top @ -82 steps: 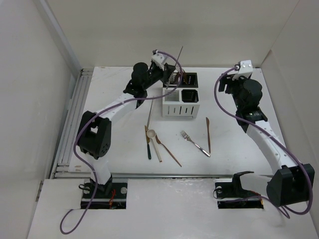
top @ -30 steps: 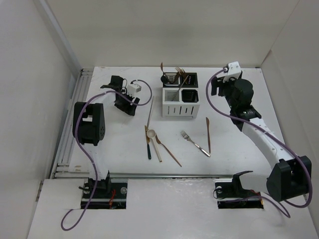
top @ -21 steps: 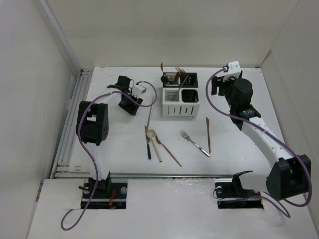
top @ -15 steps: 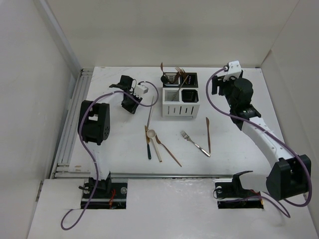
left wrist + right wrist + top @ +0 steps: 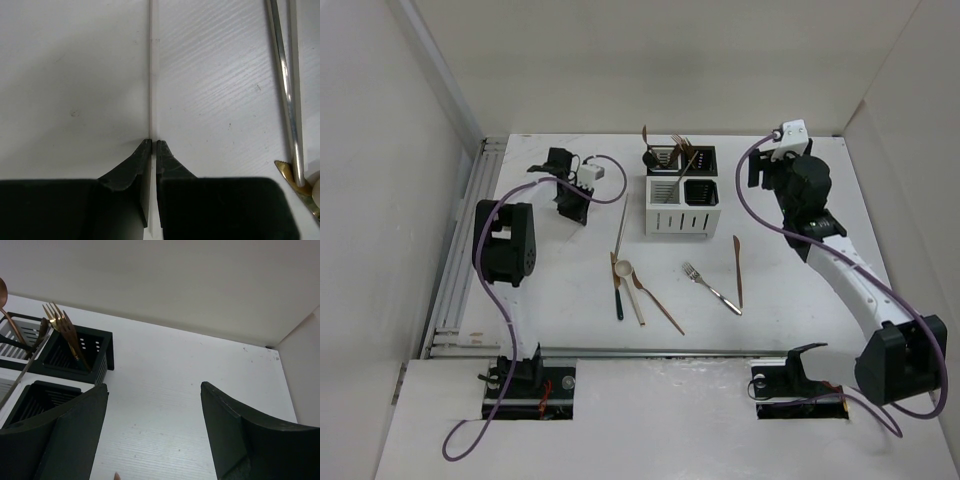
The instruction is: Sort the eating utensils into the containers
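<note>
Pinching its two black jaws together, the left pincer (image 5: 153, 145) sits low on the white table (image 5: 550, 270), to the left of the caddy (image 5: 681, 195). Its wrist view shows the jaws all but touching, with a thin pale chopstick (image 5: 154, 70) running straight out from between the tips. The stick appears caught there, though it lies flat on the table and has not been lifted. Beside it, at the right of that view, a silver handle (image 5: 285, 95) lies alongside, ending near a gold-coloured piece at the frame's lower corner.

The right pincer (image 5: 152, 427) hangs with its jaws wide apart and nothing between them, above the bare table just right of the caddy's black compartments.

The caddy itself already holds some cutlery: copper forks (image 5: 65, 332) stand in the rear black compartment, and a copper spoon (image 5: 645, 140) with a dark utensil stands in the rear white one. A thin stick leans in the front left compartment, and the front right one looks empty from above, as far as can be told.

Much remains on the table: a long thin utensil (image 5: 620, 225), a white-bowled spoon (image 5: 623, 270), a black-handled piece (image 5: 618, 300), a copper spoon (image 5: 658, 305), a silver fork (image 5: 712, 287) and a copper knife (image 5: 738, 270). The sorting seems less than half done.
</note>
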You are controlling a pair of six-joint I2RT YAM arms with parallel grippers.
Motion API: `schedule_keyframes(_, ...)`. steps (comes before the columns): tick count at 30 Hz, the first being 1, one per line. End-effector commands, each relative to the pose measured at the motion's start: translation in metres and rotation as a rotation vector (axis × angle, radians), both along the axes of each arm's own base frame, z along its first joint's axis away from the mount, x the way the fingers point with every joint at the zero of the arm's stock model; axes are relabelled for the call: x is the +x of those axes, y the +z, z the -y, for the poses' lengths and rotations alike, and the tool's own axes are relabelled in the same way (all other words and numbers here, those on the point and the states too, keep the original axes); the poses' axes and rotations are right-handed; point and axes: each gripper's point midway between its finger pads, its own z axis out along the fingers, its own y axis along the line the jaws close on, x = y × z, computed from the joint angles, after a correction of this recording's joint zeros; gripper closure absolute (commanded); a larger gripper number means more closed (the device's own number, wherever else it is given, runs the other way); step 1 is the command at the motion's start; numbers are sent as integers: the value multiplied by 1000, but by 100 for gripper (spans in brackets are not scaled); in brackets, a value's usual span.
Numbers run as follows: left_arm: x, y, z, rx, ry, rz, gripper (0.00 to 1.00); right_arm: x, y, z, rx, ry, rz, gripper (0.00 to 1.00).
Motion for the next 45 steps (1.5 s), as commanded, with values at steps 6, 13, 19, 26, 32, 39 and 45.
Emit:
schedule_keyframes(6, 30, 97, 19, -210, 28, 207, 100, -11, 34, 5, 17, -23, 87, 20)
schedule_keyframes(13, 56, 170, 34, -312, 28, 372, 100, -18, 32, 10, 17, -42, 89, 20)
schedule_keyframes(19, 75, 262, 54, -415, -22, 564, 100, -18, 27, 10, 15, -42, 80, 20)
schedule_keyframes(26, 51, 325, 142, -642, -298, 759, 100, -18, 27, 10, 15, -42, 80, 20)
schedule_keyframes(32, 46, 312, 200, -766, -416, 776, 100, -23, 37, 13, 30, -53, 103, 20)
schedule_keyframes(39, 42, 289, 227, -862, -413, 757, 100, -40, 36, 21, 16, -72, 98, 19)
schedule_keyframes(45, 31, 246, 248, -863, -419, 726, 100, -43, 50, 26, -48, -81, 118, 18)
